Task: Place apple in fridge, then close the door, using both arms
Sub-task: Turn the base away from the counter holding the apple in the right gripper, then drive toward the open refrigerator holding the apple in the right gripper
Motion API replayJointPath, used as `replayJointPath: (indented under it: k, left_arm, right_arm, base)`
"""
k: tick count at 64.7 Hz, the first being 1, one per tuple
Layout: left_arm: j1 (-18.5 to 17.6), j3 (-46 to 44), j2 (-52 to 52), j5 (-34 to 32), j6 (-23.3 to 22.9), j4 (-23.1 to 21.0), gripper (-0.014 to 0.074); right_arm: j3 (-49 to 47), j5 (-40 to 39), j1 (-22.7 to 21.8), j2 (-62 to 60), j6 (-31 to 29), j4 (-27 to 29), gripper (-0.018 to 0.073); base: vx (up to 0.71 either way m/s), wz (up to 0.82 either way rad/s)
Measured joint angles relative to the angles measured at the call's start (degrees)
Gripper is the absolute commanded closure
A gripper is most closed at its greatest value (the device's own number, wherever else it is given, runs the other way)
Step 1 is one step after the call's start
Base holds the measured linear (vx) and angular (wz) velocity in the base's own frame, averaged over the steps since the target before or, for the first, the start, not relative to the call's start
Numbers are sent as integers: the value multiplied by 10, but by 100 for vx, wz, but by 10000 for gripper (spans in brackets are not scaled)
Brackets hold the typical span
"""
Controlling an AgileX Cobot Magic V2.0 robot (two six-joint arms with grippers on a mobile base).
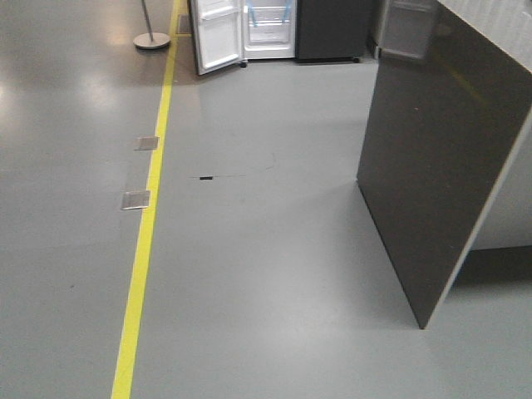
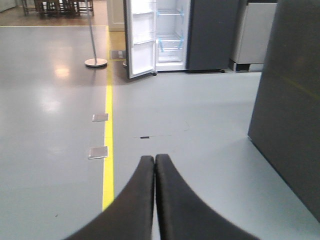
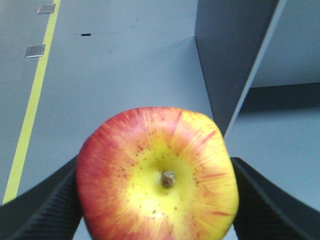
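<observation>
**Apple gripped, fridge far across the floor**

The left claw (image 2: 154,160) is closed on nothing, its fingers pressed together. Far off at its 12 o'clock, the door (image 2: 140,40) stands open beside the white-lined fridge (image 2: 172,35). The right claw (image 3: 155,172) grips the red-and-yellow apple (image 3: 150,145), stem facing the camera.

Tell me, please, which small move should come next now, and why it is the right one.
Probably drive forward toward the fridge. The apple is already gripped between the right fingers, and the door stands open, but the fridge is far across the floor, beyond reach. The left fingers are shut and empty.
</observation>
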Motion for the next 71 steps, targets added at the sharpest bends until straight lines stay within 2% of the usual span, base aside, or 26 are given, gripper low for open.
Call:
replayJointPath:
  k: [37, 71]
  left_arm:
    - [0, 0, 0, 0, 0, 0, 602]
    - [0, 0, 0, 0, 0, 0, 602]
  right_arm:
    - [0, 1, 0, 0, 0, 0, 314]
    - [0, 1, 0, 0, 0, 0, 314]
  base:
    - [14, 16]
    - [25, -1]
